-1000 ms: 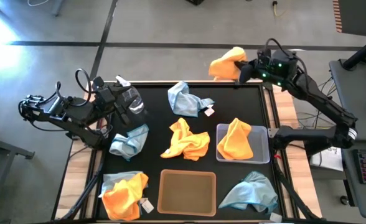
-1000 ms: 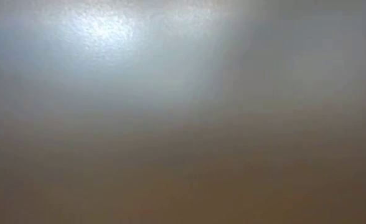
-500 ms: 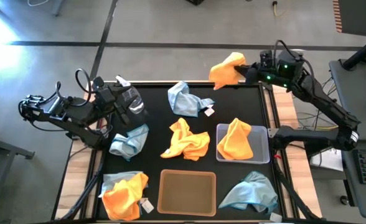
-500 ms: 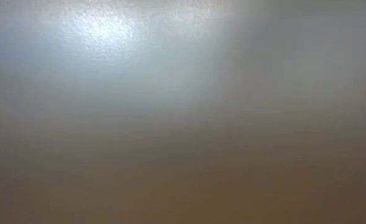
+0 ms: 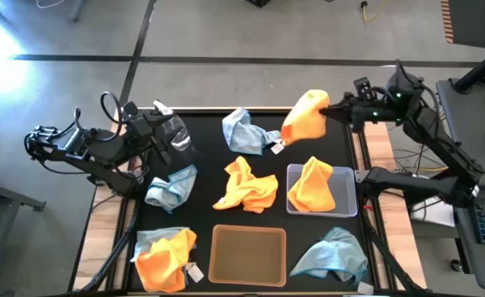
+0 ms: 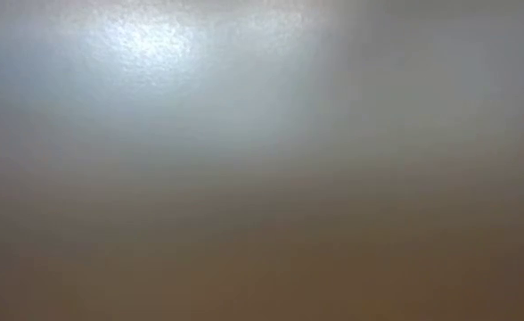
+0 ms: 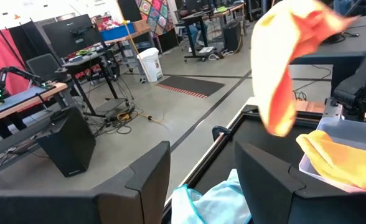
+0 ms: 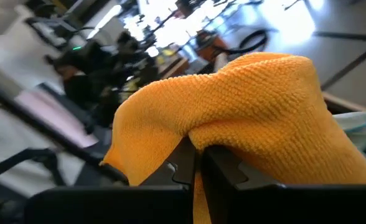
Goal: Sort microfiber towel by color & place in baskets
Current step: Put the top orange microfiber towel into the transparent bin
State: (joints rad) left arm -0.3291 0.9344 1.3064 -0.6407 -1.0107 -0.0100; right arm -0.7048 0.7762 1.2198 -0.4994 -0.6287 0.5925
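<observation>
Inside the grey basket [image 5: 351, 196] we saw one orange towel [image 5: 313, 186]; the tan basket [image 5: 248, 255] held nothing.
Our right gripper [image 5: 335, 108], jaws clamped on another orange towel [image 5: 305, 117], had carried it inward over the surface's far edge; left gripper [image 5: 175, 147] waited, jaws apart.

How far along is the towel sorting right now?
Early. One orange towel lies in the grey basket; the tan basket holds nothing. In hand: the right gripper, jaws shut, carries another orange towel above the table's far edge. Left: orange towels at centre and near-left, plus all the pale blue towels. The left gripper waits, open.
</observation>
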